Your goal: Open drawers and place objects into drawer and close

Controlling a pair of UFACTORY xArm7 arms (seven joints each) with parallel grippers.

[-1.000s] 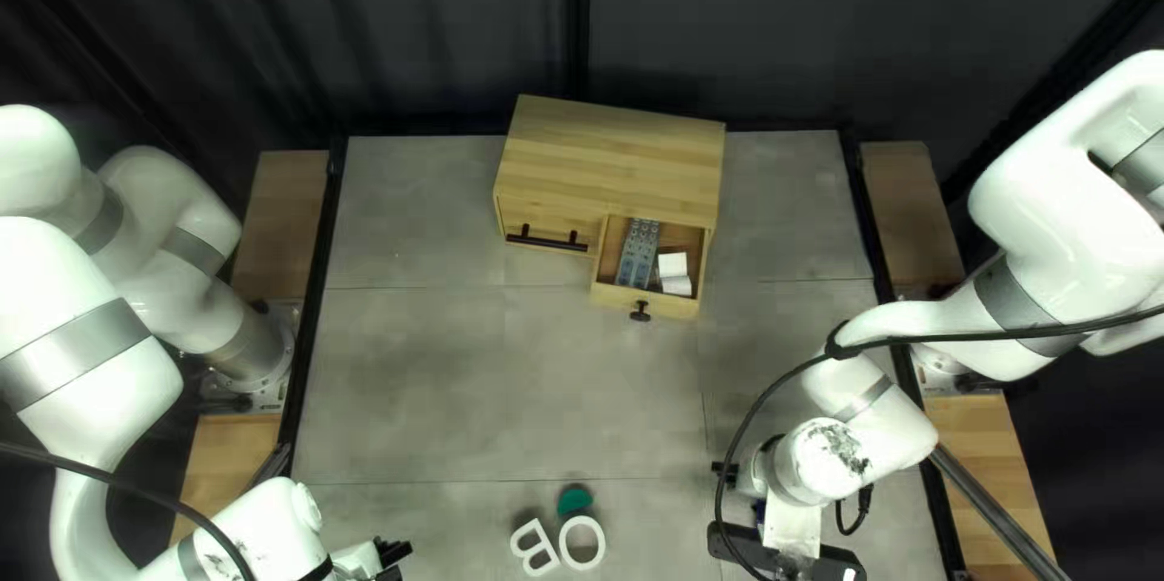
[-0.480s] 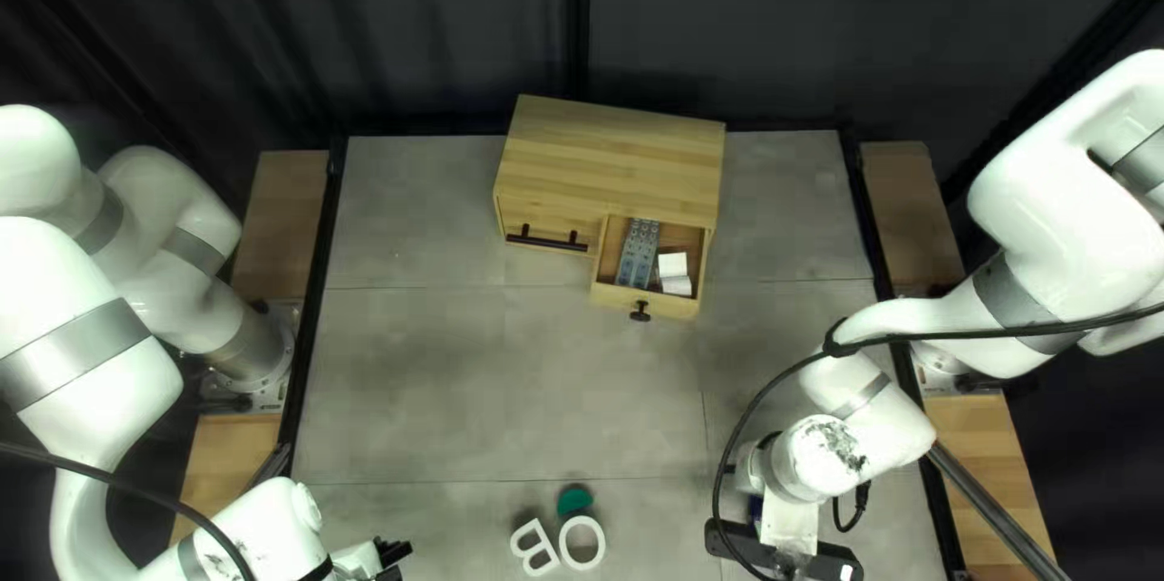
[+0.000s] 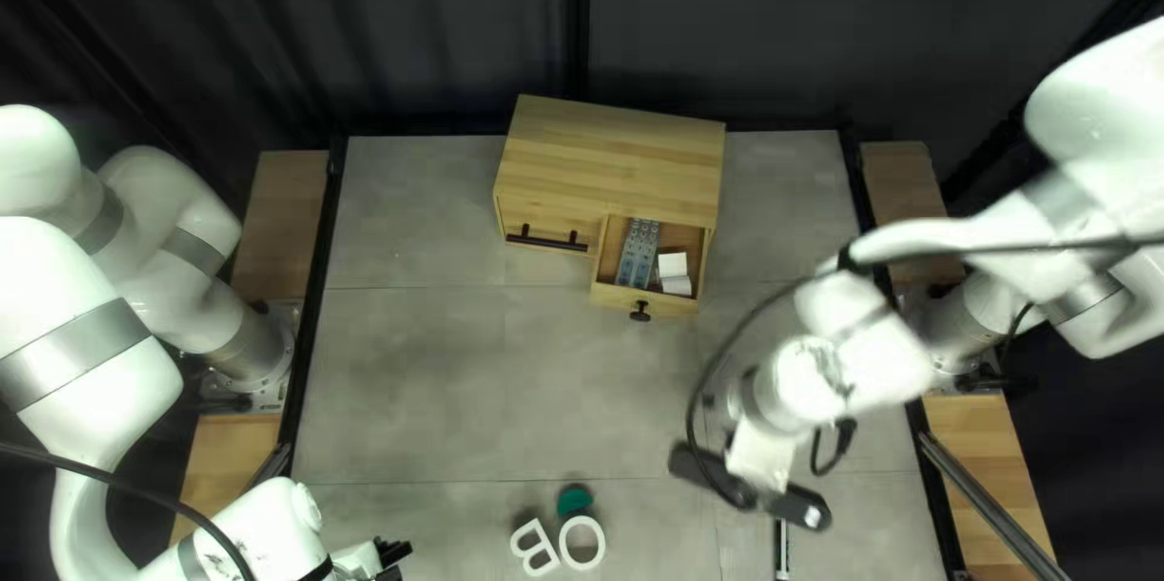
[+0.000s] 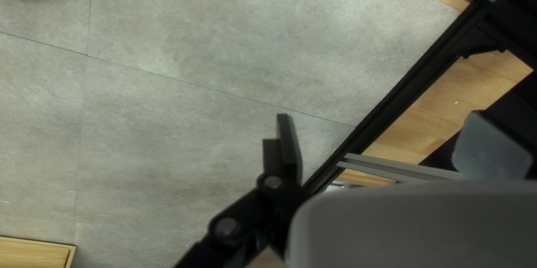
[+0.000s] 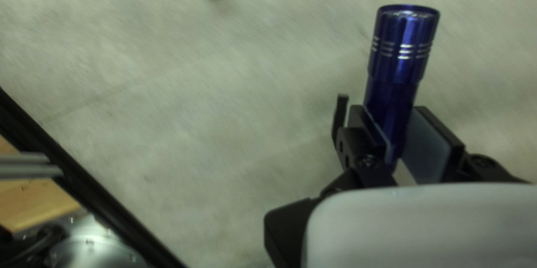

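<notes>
At the back of the top left view stands a wooden drawer box (image 3: 612, 157). Its right drawer (image 3: 669, 305) is pulled out, holding grey items (image 3: 638, 254) and white pieces (image 3: 674, 274); the drawer with the long black handle (image 3: 546, 240) is closed. My left gripper (image 3: 391, 553) is low at the left; in its wrist view the same gripper (image 4: 383, 125) is open with nothing between its fingers. My right gripper (image 3: 758, 490) hides its fingertips in the top left view. Seen from its wrist, the gripper (image 5: 398, 128) is shut on a blue metallic flashlight (image 5: 403, 50).
White letter shapes (image 3: 534, 547) lie near the table's front, beside a green piece (image 3: 574, 500). A slim black-and-white item (image 3: 782, 551) lies in front of my right gripper. A cable loops over the right arm.
The right arm has swung toward the table's back and slightly leftward, carrying its gripper along and uncovering the slim item. My left arm and the drawer have stayed still.
</notes>
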